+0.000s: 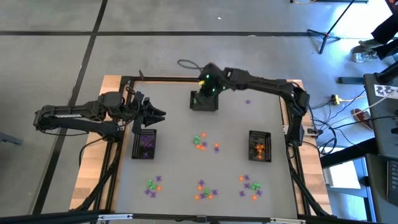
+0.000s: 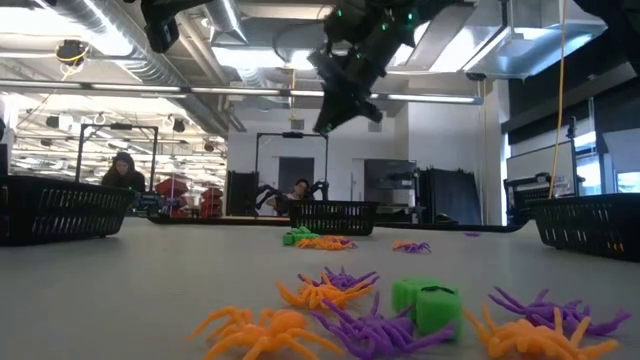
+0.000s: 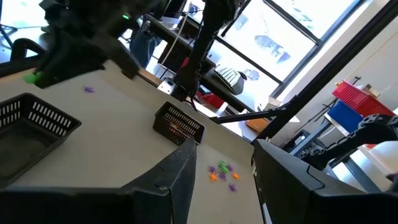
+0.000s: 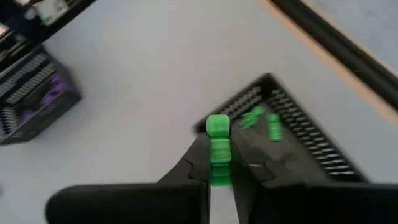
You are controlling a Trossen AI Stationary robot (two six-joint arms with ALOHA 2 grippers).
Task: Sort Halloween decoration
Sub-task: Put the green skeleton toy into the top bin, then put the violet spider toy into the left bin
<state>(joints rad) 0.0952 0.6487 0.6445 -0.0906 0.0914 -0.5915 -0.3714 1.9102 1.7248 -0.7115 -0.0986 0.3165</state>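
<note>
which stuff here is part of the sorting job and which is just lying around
Part of the job:
- green trinket pinched in the right gripper, above the basket with green pieces
- basket with purple pieces
- basket with orange pieces
- loose trinkets on the table
- left gripper, open, beside the purple basket

Just about:
- cable beyond the table
- person in the room
</note>
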